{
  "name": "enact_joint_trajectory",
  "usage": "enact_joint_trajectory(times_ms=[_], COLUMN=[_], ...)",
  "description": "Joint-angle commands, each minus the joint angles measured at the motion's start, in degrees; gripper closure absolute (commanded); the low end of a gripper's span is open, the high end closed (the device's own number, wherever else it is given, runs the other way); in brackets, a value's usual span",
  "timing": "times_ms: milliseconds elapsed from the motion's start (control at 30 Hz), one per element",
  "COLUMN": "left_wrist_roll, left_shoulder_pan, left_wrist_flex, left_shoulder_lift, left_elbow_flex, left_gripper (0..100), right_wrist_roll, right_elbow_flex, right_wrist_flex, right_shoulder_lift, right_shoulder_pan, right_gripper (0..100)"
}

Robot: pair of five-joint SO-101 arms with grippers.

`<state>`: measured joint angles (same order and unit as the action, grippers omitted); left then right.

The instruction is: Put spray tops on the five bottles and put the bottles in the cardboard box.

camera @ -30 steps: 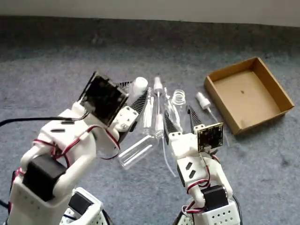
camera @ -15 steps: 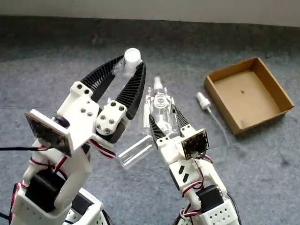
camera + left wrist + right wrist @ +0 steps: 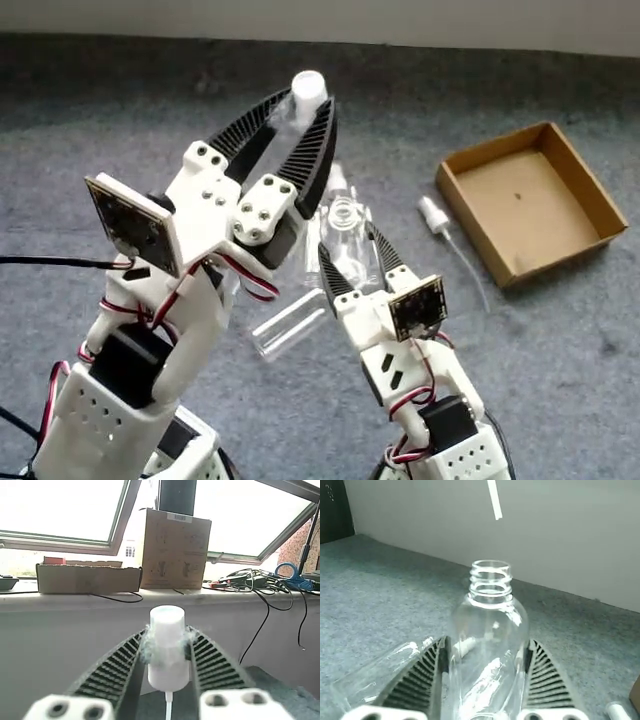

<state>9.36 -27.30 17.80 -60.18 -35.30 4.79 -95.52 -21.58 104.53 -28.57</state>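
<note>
the left gripper [image 3: 308, 100], pinching the spray top [image 3: 167, 640], should centre its tube [image 3: 494, 500] above the bottle [image 3: 487, 630] that the right gripper [image 3: 350, 240] clamps.

A grey carpeted table [image 3: 120, 120] bears a cardboard box [image 3: 520, 195], a loose spray top [image 3: 433, 212] and a lying clear bottle [image 3: 290, 323].

Grey carpeted counter [image 3: 110, 140] below, and beyond it a window ledge [image 3: 75, 599] with a tall carton [image 3: 175, 550], a low carton [image 3: 87, 579] and tangled black cables [image 3: 247, 579].
</note>
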Motion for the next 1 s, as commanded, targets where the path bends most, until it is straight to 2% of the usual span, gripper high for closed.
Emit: enact_joint_trajectory(times_ms=[0, 200, 367, 600, 967], left_wrist_roll=[0.79, 0.62, 0.44, 0.35, 0.35], left_shoulder_pan=[-1.54, -6.37, -6.11, -4.53, -3.65], left_wrist_flex=[-1.41, 0.7, 0.79, 0.88, 5.19], left_shoulder_lift=[0.31, 0.22, -0.13, -0.13, -0.22], left_elbow_flex=[3.12, 1.71, -0.4, -0.75, -0.48], left_gripper=[97, 97, 100, 99, 99], right_wrist_roll=[-0.44, -0.44, -0.44, -0.44, -0.44], right_elbow_flex=[-8.66, -8.66, -8.57, -8.57, -8.57], right_wrist_flex=[-0.57, -0.66, -0.75, -0.75, -0.84], right_shoulder_lift=[0.84, 0.84, 0.84, 0.84, 0.84], right_shoulder_pan=[-0.48, -0.48, -0.48, -0.48, -0.48], right_gripper=[92.5, 92.5, 92.5, 92.5, 92.5])
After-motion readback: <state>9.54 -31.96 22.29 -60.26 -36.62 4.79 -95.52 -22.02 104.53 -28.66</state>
